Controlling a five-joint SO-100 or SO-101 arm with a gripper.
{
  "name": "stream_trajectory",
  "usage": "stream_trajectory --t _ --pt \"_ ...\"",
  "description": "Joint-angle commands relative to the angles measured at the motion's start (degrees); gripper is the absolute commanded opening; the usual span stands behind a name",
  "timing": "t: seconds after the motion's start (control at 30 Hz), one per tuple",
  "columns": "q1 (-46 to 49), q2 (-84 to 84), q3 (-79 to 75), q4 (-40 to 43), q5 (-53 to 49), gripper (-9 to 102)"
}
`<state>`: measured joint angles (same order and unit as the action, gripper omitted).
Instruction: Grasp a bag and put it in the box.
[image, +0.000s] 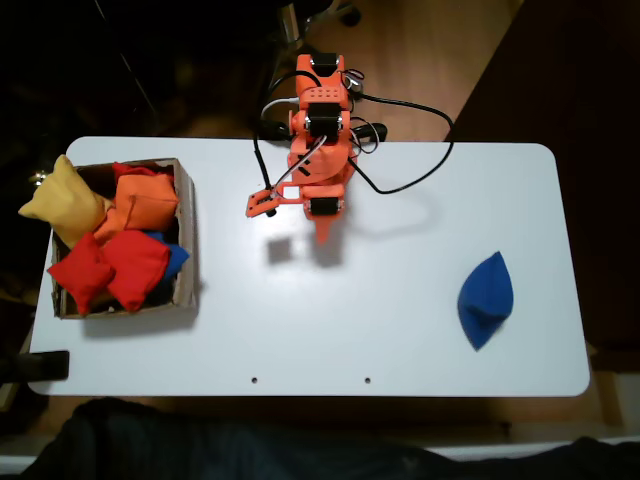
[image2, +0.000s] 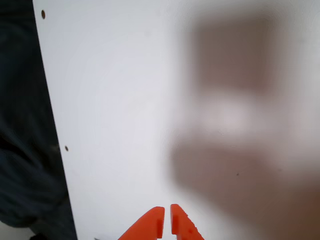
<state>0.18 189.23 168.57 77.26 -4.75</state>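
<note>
The bag (image: 486, 298) lies alone at the fixed view's right, well apart from the box (image: 186, 250) at left. The gripper (image2: 166, 220), apparently closed on nothing, hangs near centre, presumably not yet reaching.

Royal-blue bag (image: 486, 298), brown box (image: 186, 235), orange hand (image2: 166, 214), white table (image: 400, 340).

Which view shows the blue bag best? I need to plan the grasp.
The fixed view: the blue bag lies whole and unobstructed on the white table, far right of the box. The wrist view offers bare tabletop and the gripper.
</note>
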Motion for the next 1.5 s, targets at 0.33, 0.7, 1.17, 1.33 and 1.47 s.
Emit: stream_trajectory --t 0.33,0.7,1.17,1.33,1.47 --pt "0.35 -2.64 -1.14 -0.70 0.79 0" --pt "-1.85 -12.48 -14.15 -2.29 4.48 0" --pt "-5.19 -18.02 -26.81 -2.64 6.68 0" --pt "-5.27 -19.42 -29.18 -2.90 6.33 0" --pt "-5.54 -20.39 -31.55 -3.08 5.54 0"
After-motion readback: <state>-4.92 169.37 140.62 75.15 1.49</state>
